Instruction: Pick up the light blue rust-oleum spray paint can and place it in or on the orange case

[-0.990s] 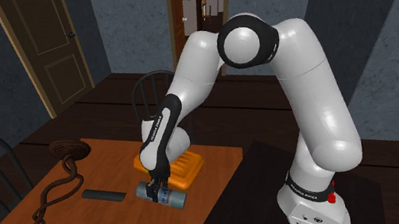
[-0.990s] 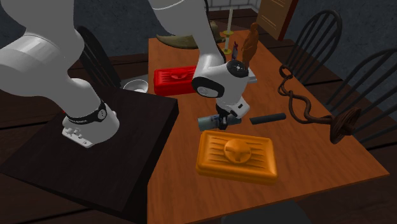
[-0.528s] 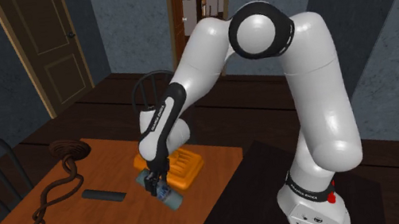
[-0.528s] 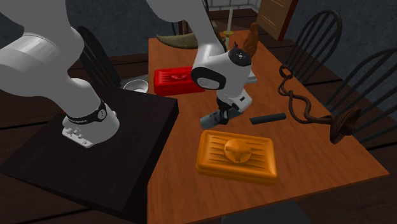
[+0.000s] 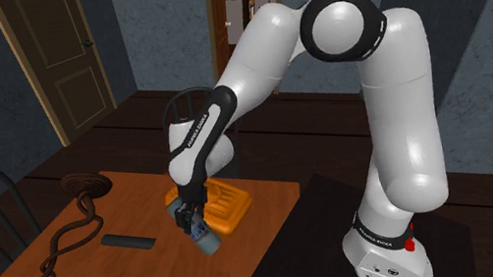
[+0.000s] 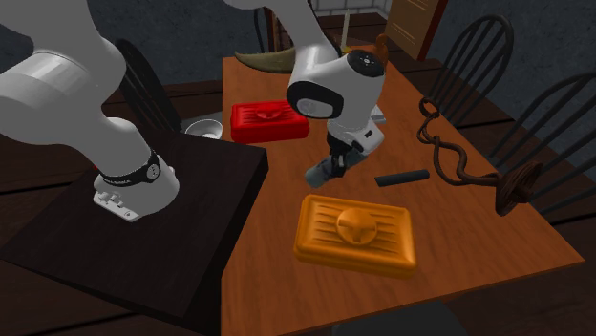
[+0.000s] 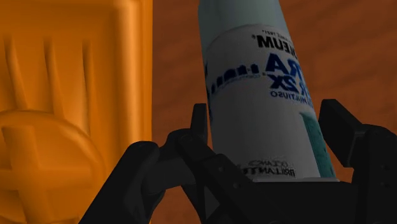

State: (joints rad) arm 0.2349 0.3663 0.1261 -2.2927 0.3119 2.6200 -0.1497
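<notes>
Can (image 7: 254, 76) raised, tilted — seemingly in end effector (image 7: 267, 118)

Spray can (image 7: 254, 95): far end cut off by the wrist view's edge, near end hidden behind the gripper (image 7: 267, 121); fine label print unreadable. Orange case (image 7: 70, 76): cropped likewise; in the shoulder view, partly masked by the arm (image 5: 198, 149).
</notes>
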